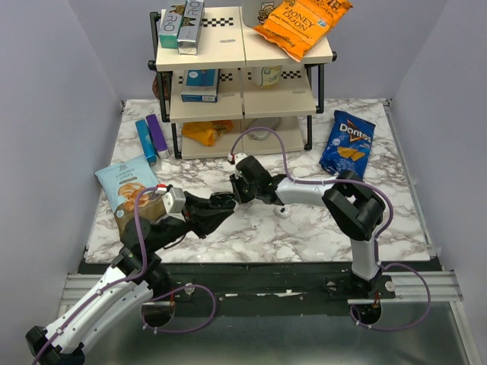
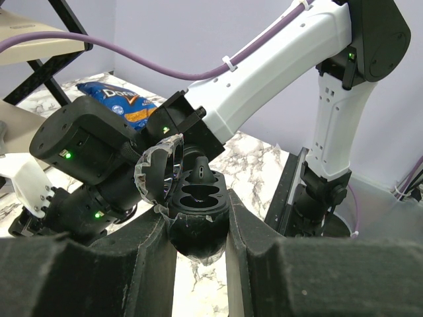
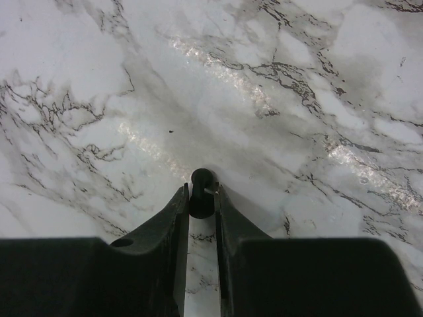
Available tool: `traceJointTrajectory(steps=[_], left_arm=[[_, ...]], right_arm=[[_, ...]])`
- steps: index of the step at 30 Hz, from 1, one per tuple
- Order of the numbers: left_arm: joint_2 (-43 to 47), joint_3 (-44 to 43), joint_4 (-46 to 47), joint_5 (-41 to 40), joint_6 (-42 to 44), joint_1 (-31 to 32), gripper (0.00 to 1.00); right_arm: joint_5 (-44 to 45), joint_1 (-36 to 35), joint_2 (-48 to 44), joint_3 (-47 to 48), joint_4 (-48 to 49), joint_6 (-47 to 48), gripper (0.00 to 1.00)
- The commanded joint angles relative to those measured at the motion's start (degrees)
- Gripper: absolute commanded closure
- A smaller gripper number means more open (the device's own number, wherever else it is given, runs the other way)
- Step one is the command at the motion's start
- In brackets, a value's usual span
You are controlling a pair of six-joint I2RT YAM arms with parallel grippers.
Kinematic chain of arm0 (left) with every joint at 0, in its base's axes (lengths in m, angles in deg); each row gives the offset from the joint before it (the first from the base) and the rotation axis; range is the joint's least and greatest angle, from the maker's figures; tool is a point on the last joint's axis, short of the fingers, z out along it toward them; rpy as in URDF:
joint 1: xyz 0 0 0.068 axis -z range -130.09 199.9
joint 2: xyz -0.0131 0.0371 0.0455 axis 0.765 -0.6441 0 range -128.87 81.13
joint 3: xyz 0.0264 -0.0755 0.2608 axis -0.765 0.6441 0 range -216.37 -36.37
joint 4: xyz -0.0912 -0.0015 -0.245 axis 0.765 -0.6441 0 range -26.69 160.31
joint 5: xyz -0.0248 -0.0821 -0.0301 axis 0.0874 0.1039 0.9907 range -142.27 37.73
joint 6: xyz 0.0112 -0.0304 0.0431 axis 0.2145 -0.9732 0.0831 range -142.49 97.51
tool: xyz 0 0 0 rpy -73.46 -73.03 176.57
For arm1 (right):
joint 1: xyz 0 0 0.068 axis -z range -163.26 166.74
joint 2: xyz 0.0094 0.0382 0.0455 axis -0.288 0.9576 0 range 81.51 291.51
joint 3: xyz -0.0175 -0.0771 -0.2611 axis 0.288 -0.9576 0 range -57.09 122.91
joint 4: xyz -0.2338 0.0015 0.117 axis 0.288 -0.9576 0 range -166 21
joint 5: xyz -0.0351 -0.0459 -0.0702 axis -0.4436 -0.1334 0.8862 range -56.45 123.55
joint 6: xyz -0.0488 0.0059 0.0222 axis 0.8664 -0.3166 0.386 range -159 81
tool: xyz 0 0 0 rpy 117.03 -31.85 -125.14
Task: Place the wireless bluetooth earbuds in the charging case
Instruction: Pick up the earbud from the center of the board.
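1. My left claw (image 2: 197, 239) clamps the dark charging case (image 2: 198, 198), its lid flipped open so the sockets face my other arm.
2. My right claw (image 3: 200, 195) pinches one earbud (image 3: 201, 179) over the bench (image 3: 297, 99), ready to seat.

**Hidden, cropped and unresolved parts in the three views.**
In the left wrist view, the lower half of the dark, glossy, rounded charging case (image 2: 198, 199) is sunk between the fingers of the left gripper (image 2: 196, 223). Its shadowed sockets cannot be read as filled or vacant. The tiny black bud-shaped earbud (image 3: 201, 179) shows only its head above the fingers of the right gripper (image 3: 201, 195). From above, only the earbud is masked by the arms. The orange chip bag (image 1: 303, 26) and the left arm base (image 1: 47, 342) run off the frame edges.
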Motion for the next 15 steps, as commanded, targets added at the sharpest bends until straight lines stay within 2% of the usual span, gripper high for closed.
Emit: traceJointTrajectory(steps=[1, 7, 9, 15], left_arm=[[0.1, 0.1, 0.7, -1.0, -0.6, 0.4, 1.00], [0.3, -0.1, -0.1, -1.3, -0.6, 0.4, 1.00], [0.7, -0.3, -0.8, -1.4, -0.6, 0.4, 1.00], [0.2, -1.0, -1.4, -1.9, -0.5, 0.5, 1.00]], right_arm=[[2.0, 0.1, -0.2, -1.1, -2.4, 0.7, 0.85], [2.5, 0.0, -4.7, -3.1, -2.0, 1.9, 0.99], [2.7, 0.1, -8.0, -4.8, -2.0, 2.3, 1.00], [-0.1, 0.0, -27.9, -13.4, -3.2, 5.9, 1.00]])
